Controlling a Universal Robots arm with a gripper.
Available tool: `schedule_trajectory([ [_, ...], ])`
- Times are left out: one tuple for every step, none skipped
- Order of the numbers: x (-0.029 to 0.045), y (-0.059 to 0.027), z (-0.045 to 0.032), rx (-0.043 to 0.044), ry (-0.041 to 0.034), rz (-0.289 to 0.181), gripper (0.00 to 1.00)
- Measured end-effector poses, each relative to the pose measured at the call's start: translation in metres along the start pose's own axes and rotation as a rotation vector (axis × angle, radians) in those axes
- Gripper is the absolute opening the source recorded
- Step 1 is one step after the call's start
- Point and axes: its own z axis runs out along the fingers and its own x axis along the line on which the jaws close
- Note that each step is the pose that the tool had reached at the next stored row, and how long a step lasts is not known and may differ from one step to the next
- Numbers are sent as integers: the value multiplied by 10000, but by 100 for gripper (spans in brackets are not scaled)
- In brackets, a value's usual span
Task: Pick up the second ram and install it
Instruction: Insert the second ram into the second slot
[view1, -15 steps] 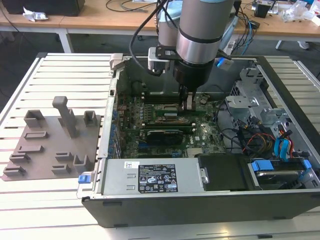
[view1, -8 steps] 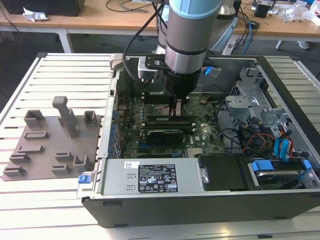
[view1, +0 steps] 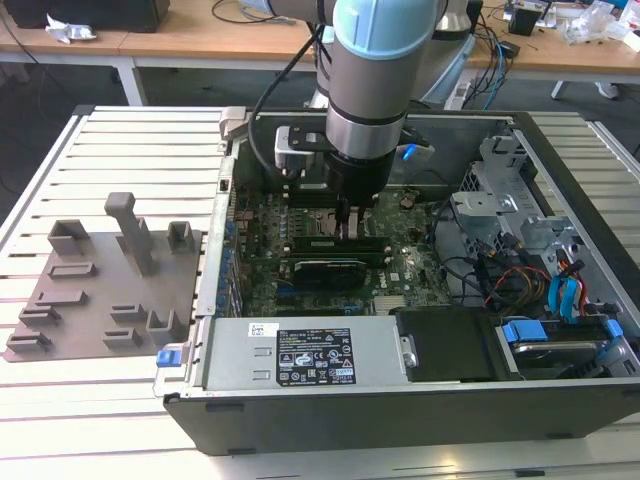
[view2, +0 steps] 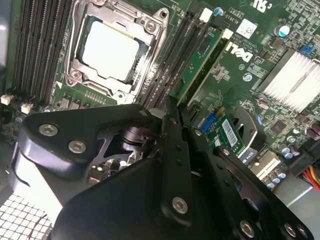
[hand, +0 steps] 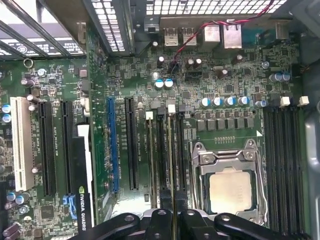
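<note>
1. The second ram (hand: 172, 165) is seen edge-on in the first wrist view as a thin strip standing in the slot bank just beside the CPU socket (hand: 227, 187), its near end running in between the fingers of the hand (hand: 171, 220).
2. In the second wrist view the same stick (view2: 197, 67) is shown as a green board lying along the dark slots next to the socket, with another green stick (view2: 212, 77) just beside it.
3. The hand is closed narrowly onto the stick's upper edge, the fingers nearly together with only the board's thickness between them; in the exterior view the hand (view1: 352, 225) is lowered into the open computer case (view1: 400, 400), over the motherboard (view1: 400, 265).
4. Whether the stick is fully seated cannot be told; the white latch (hand: 171, 108) at its far end is visible, but its position is not clear.
5. For the step to be done well, the board should be kept upright and in line with its slot, pressure applied straight down and evenly along the length, and any tilt toward the neighbouring stick or the socket frame avoided.
6. The grey fixture plate (view1: 100, 290) lies on the slatted surface (view1: 120, 150) toward the exterior view's left, well apart from the case.
</note>
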Motion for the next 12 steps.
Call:
schedule_trajectory([
  [-22,2,9,-4,2,-47,13],
  [-51,4,19,-2,39,-48,13],
  [-65,5,25,2,119,-51,13],
  [-72,5,29,5,171,-50,13],
  [-74,4,32,6,170,-52,13],
  [-75,4,34,6,171,-54,13],
  [-75,5,35,5,175,-55,13],
  [-75,5,38,5,173,-57,13],
  [-75,5,40,4,173,-66,13],
  [-75,7,42,3,173,-88,13],
  [-75,7,50,5,169,-90,13],
  [-74,7,56,4,171,-89,13],
])
